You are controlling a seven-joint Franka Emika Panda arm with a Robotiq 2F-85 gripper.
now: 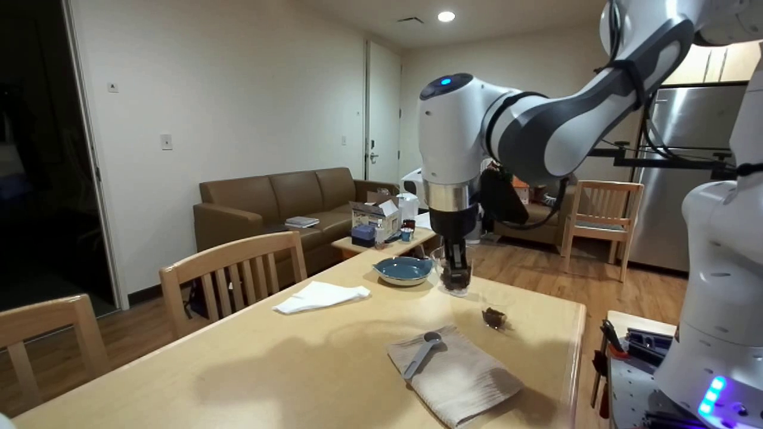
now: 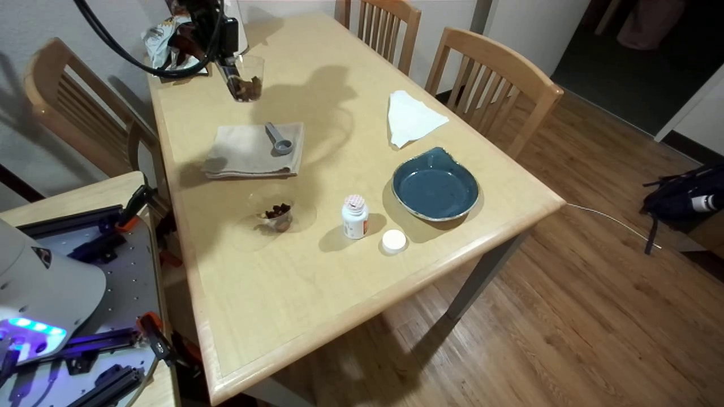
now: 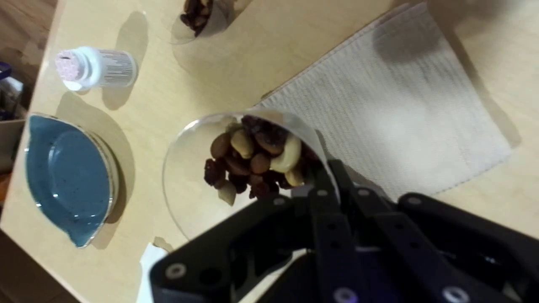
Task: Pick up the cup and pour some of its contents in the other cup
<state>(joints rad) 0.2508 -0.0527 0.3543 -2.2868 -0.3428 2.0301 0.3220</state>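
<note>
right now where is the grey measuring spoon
In an exterior view, the grey measuring spoon lies left of the picture's centre on the folded cloth, near the cloth's right edge; the white bottle stands farther down and right.

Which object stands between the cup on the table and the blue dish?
The white bottle stands between that cup and the blue dish, in an exterior view.

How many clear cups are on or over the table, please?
2: one cup held by its wall in the gripper; the other cup is on the table, left of the bottle in an exterior view. Another could be hidden.
</note>
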